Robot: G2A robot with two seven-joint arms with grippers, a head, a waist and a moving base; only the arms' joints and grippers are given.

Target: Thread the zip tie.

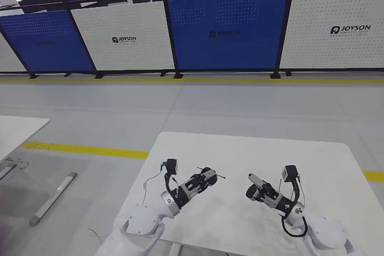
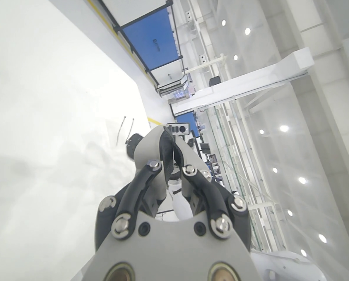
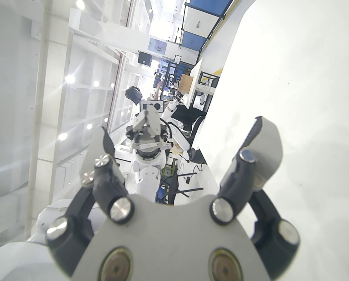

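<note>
My left gripper (image 1: 209, 175) hangs above the white table (image 1: 243, 150), shut on a thin black zip tie (image 1: 219, 175) that sticks out on both sides of the fingertips. In the left wrist view the two fingers (image 2: 162, 147) are pressed together. My right gripper (image 1: 251, 181) faces it from a short way off, open with nothing between its fingers (image 3: 262, 135). From the right wrist view the left gripper (image 3: 145, 124) is straight ahead, apart from mine.
No other black zip ties (image 2: 124, 130) lie on the table beyond my left gripper. A second white table (image 1: 6, 137) stands at the far left. Blue and white panels (image 1: 224, 35) line the back of the floor.
</note>
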